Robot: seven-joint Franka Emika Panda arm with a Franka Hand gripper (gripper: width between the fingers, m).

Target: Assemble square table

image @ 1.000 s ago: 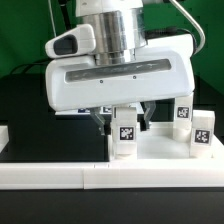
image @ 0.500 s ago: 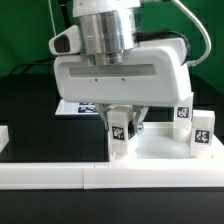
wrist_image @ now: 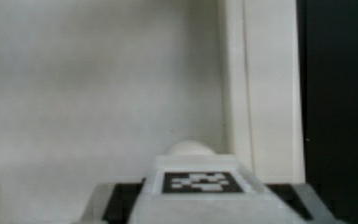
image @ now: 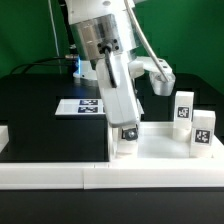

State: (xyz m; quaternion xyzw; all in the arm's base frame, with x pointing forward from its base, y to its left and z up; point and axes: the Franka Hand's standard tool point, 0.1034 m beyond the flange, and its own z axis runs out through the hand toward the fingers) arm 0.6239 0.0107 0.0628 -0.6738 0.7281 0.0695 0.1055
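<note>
Black-and-white tags mark the thin flat marker board [image: 88,105], which lies behind the claw [image: 127,138] toward the exterior view's left. The claw is clenched on a small white tagged leg [image: 126,142], held upright on the white plastic square slab [image: 160,146]. Two more white tagged legs [image: 183,110] [image: 201,133] stand to the exterior view's right, well apart from the claw.

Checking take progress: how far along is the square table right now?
Done: two legs stand upright on the tabletop toward the exterior view's right; whether they are screwed in is not clear. In hand: the gripper is shut on a third leg at the slab's near corner, apparently seating it. Left: finishing this one, plus a fourth leg that is not in view.
</note>
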